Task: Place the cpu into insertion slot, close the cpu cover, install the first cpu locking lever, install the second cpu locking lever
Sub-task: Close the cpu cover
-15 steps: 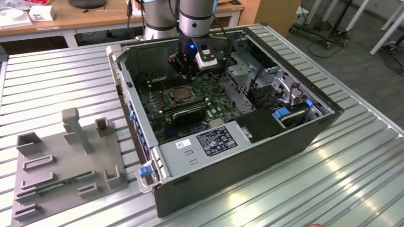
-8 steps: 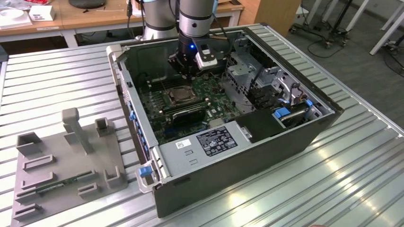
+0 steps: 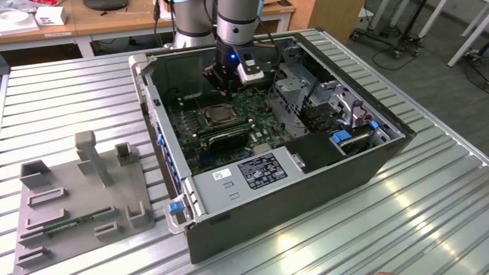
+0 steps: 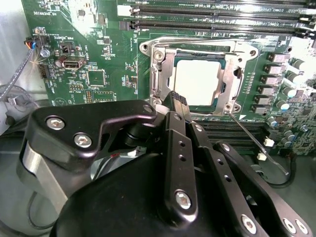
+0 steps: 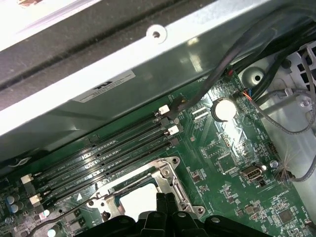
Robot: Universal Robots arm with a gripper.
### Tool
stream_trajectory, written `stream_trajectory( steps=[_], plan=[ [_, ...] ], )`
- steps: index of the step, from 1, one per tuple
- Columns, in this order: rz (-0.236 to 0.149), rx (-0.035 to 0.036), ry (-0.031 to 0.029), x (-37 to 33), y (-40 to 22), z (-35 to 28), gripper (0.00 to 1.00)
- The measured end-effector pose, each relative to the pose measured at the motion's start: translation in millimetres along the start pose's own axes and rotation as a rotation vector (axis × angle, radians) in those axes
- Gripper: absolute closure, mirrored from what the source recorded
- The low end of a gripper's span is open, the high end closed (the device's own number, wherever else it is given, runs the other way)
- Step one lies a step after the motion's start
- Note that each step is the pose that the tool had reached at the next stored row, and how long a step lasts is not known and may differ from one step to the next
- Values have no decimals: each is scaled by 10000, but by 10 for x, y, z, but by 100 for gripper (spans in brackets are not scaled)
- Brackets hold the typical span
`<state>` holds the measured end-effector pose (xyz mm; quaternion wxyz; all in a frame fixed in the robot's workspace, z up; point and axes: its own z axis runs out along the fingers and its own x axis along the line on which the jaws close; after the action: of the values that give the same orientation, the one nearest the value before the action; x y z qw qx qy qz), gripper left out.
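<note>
The cpu (image 4: pixel 197 81) lies flat in the insertion slot (image 4: pixel 157 84), its pale metal top showing through the cut-out. The silver cpu cover (image 4: pixel 226 81) lies down over it. A thin locking lever (image 4: pixel 254 143) sticks out from one socket corner, away from the frame. My gripper (image 4: pixel 177 101) hovers at the socket's edge with its black fingers pressed together, holding nothing. In the first wrist view the fingertips (image 5: pixel 165 200) sit right beside the cpu (image 5: pixel 138 200). In the exterior view the gripper (image 3: pixel 224 86) reaches into the case just behind the socket (image 3: pixel 216 116).
The open computer case (image 3: pixel 229 195) stands on a slatted metal table (image 3: pixel 428 217). Long black memory slots (image 5: pixel 108 158) run beside the socket. A grey drive cage (image 3: pixel 302 86) and cables (image 5: pixel 296 123) crowd one side. A grey fixture tray (image 3: pixel 77 200) lies at the exterior view's left.
</note>
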<state>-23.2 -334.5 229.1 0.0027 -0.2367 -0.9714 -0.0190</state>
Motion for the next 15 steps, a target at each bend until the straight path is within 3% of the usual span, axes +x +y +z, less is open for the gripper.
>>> stream_trajectory(
  steps=[5,15],
  plan=[
    [-343,5,12,0,0,0,89],
    [-390,5,14,0,0,0,89]
  ],
)
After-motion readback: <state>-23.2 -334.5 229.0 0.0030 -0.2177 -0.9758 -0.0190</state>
